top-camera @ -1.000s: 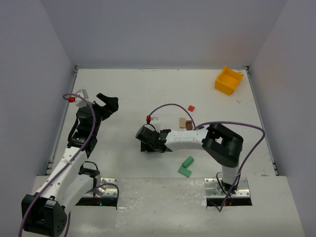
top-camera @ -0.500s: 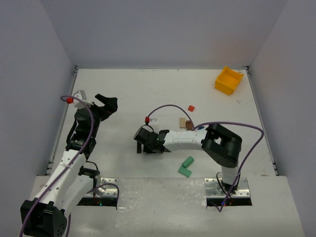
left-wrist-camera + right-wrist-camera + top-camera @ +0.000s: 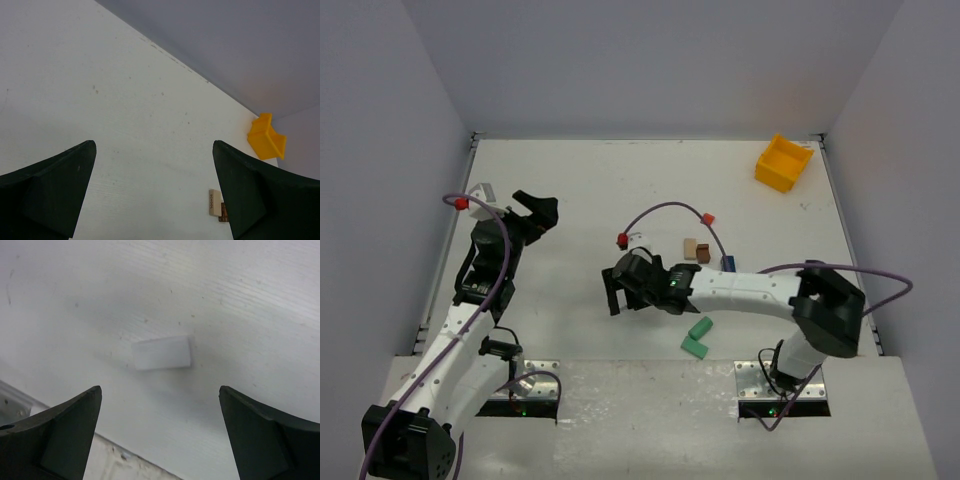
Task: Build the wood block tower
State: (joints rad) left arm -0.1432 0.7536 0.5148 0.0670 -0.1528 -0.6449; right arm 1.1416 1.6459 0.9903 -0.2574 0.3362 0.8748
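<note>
The right tool (image 3: 158,392) hangs released, jaws wide, gripping nothing, with the white block (image 3: 161,353) lying flat on the tabletop (image 3: 580,180) just below it, left of centre. Nothing is stacked yet. I judge this block to be the foot of the stack, so the tool should rise straight up without brushing it.

The tan block (image 3: 690,248), brown block (image 3: 703,254), blue block (image 3: 727,264) and red block (image 3: 707,218) sit right of centre, under the arm's purple cable (image 3: 665,212), which could snag. 2 green blocks (image 3: 700,327) lie beside the forearm. The yellow bin (image 3: 783,162) is far off at upper right. The left tool (image 3: 154,147) is open and empty.
</note>
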